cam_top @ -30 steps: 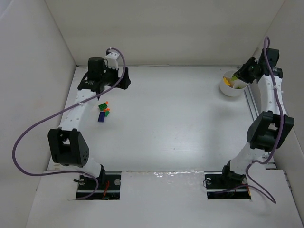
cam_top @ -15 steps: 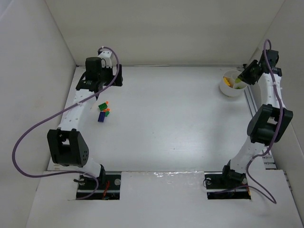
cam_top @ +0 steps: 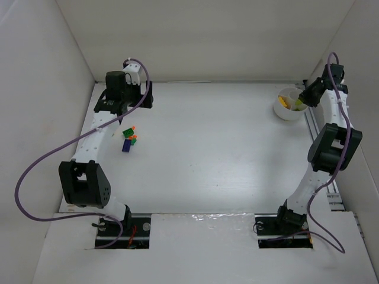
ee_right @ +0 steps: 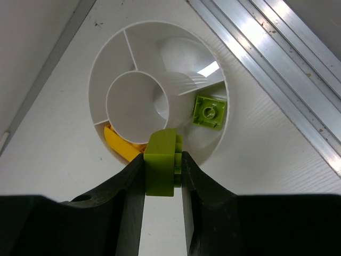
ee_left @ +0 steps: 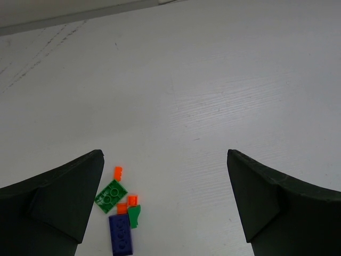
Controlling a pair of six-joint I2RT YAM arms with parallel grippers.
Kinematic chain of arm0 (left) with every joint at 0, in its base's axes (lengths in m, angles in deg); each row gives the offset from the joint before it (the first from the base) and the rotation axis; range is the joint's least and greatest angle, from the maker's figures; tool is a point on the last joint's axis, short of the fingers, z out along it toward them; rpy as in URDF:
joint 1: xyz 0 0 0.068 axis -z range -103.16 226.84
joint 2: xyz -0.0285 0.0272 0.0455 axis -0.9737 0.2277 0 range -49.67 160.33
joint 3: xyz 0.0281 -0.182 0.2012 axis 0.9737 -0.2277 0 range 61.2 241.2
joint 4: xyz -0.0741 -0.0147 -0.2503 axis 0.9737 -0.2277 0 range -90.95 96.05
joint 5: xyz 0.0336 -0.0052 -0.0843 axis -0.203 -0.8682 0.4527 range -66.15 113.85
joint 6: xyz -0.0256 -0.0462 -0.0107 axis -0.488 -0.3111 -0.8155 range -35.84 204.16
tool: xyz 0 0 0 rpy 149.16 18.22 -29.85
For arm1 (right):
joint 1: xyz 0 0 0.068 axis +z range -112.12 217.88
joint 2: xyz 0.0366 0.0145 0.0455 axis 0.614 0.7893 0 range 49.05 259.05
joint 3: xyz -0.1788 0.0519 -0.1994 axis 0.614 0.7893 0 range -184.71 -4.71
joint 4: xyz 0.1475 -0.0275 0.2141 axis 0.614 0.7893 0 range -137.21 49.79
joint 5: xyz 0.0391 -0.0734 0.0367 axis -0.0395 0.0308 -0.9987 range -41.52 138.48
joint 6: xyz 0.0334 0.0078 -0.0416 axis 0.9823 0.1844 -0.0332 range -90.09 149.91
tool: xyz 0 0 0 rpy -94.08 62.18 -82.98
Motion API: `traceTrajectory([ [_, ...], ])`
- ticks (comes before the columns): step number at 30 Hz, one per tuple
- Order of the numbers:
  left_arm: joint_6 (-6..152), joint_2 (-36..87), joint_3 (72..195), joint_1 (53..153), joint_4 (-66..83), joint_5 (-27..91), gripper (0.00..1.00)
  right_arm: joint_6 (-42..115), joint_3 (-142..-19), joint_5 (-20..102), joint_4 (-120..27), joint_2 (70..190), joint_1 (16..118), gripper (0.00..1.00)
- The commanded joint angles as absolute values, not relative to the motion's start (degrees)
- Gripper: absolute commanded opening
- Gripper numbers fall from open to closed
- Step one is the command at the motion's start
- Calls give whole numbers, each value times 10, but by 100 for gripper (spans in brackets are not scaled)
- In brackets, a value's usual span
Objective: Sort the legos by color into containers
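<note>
The right claw (ee_right: 163, 184) was pinching a lime-green brick (ee_right: 160, 157) between its two fingers, the brick standing upright at the lower middle of the right wrist view. It hung over the near rim of the white cup (ee_right: 101, 58), which filled the upper middle of that frame. The cup had a round hub in the middle and thin walls cutting it into wedge compartments. A second lime-green brick (ee_right: 209, 112) lay hollow side up in the compartment on the right side of the frame, and a yellow piece (ee_right: 118, 145) showed in the compartment at the lower left, partly hidden behind the finger. A metal rail (ee_right: 277, 69) ran diagonally across the upper right.

In the top view the cup (cam_top: 283, 113) sat at the upper right of the table (cam_top: 225, 148).

The left claw (ee_left: 165, 202) was spread wide, holding nothing, above the table. Near its left finger, at the bottom of the left wrist view, lay the loose bricks: a green plate (ee_left: 111, 194), a dark blue brick (ee_left: 121, 234), a small dark green piece (ee_left: 134, 216) and three orange bits (ee_left: 118, 172).
</note>
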State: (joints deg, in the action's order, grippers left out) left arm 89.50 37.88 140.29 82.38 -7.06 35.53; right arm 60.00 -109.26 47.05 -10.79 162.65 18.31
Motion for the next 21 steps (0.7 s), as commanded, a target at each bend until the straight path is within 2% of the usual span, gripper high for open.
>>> traceTrajectory([
  [1, 902, 357, 1400, 823, -62, 363, 100, 618, -1127, 492, -128, 1635, 174, 0],
  [7, 902, 362, 1400, 823, -62, 363, 100, 624, -1138, 503, -122, 1647, 174, 0],
  [11, 902, 367, 1405, 823, -62, 369, 100, 624, -1143, 503, -122, 1659, 174, 8],
  [15, 902, 367, 1405, 823, -62, 379, 100, 624, -1148, 503, -117, 1665, 174, 23],
  [19, 902, 367, 1405, 823, -62, 379, 100, 624, -1148, 503, -117, 1665, 174, 32],
  [21, 902, 367, 1405, 823, -62, 374, 100, 630, -1148, 503, -117, 1665, 174, 34],
])
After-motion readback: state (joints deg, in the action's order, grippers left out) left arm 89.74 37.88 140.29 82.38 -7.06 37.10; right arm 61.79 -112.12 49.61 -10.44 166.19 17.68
